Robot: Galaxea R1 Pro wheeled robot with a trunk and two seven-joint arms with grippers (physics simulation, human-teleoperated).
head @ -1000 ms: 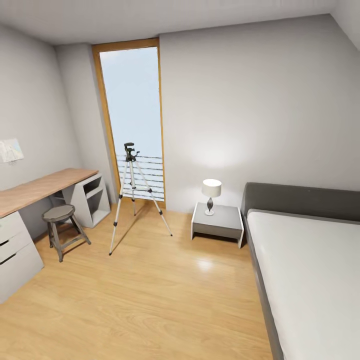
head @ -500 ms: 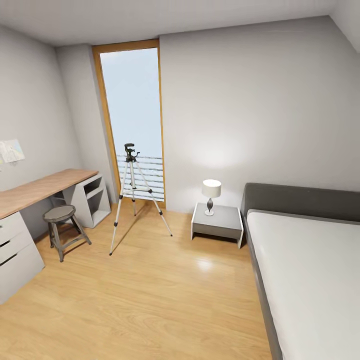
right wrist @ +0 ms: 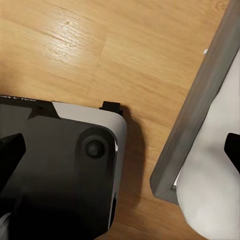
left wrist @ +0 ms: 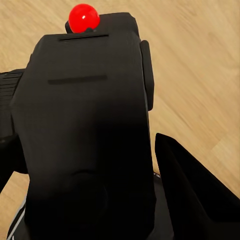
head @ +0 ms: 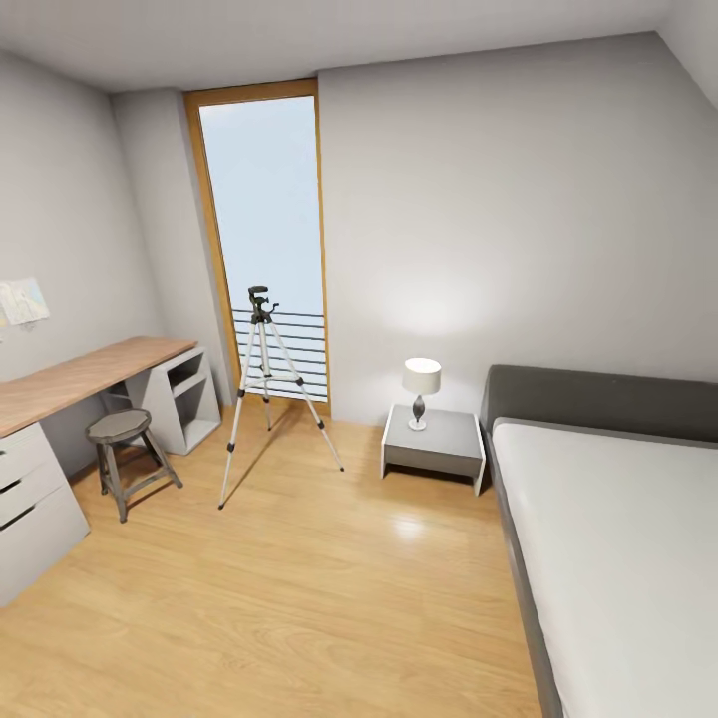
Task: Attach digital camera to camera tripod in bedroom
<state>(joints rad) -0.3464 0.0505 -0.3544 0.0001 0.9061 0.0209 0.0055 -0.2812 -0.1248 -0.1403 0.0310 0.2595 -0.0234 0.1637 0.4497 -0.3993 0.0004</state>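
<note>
The camera tripod (head: 260,304) stands on the wood floor of the bedroom, in front of the tall window (head: 264,199), with its thin silver legs spread and nothing on its black head. In the left wrist view the digital camera (left wrist: 90,125), a chunky black body with a red dot (left wrist: 83,16) on top, sits between the dark fingers (left wrist: 195,195) of my left gripper (left wrist: 95,170), which is shut on it above the floor. My right gripper (right wrist: 120,150) is open with nothing in it, its fingertips far apart over my base (right wrist: 60,165).
The grey-framed white bed (head: 618,529) runs along the right; its frame (right wrist: 200,110) is close to my base. A nightstand (head: 434,439) with a lamp (head: 422,384) stands beside it. A stool (head: 120,429) and a wooden desk (head: 80,374) line the left wall. Open floor leads toward the tripod.
</note>
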